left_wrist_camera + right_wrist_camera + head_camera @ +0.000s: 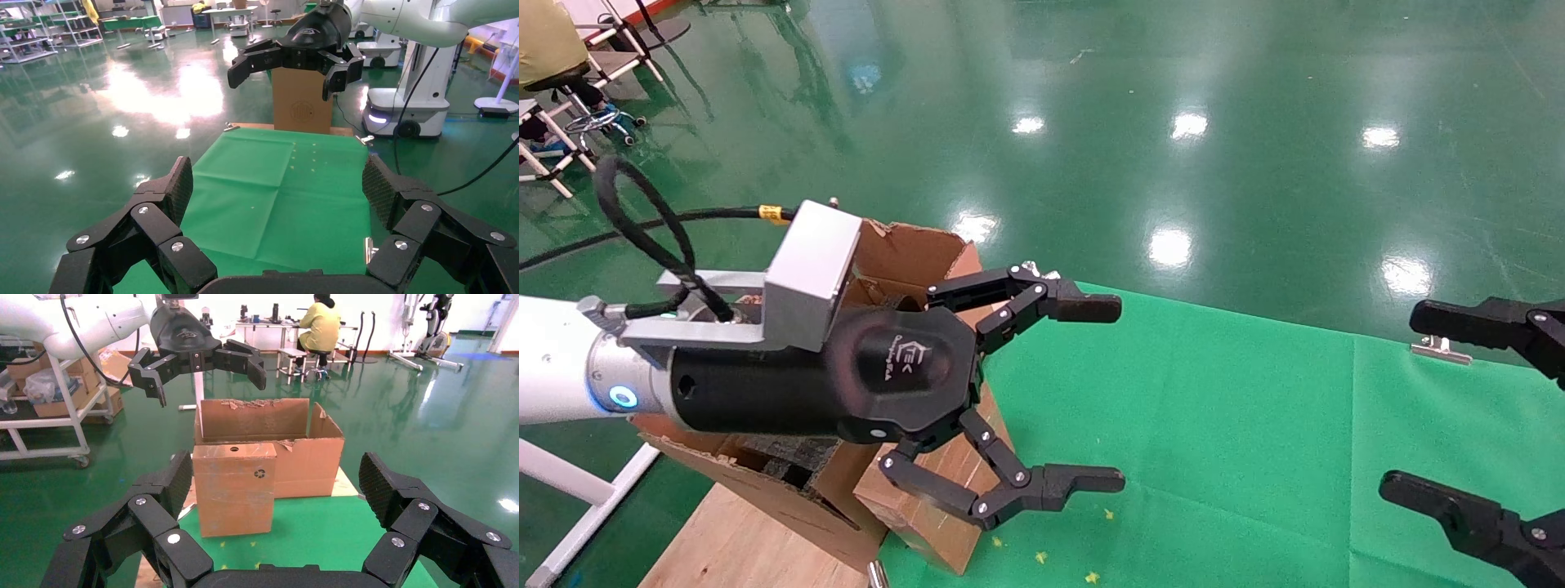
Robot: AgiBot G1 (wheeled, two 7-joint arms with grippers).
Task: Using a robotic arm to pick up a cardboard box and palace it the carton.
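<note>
A green cloth (pixel 1214 425) spreads beneath the left gripper's fingers (pixel 1087 308) and across to the right gripper's fingers (pixel 1459 320); small yellow specks (pixel 1040 557) dot it just under the left pair's nearer finger; a metal clip (pixel 1441 349) sits at the cloth's edge just beside the right pair's farther finger; a glossy green floor (pixel 1254 163) shines beyond both sets of fingertips; far past the right fingers, a person in a yellow top (pixel 321 324) sits at a table, well apart from a white trolley (pixel 67 425) loaded with boxes.
</note>
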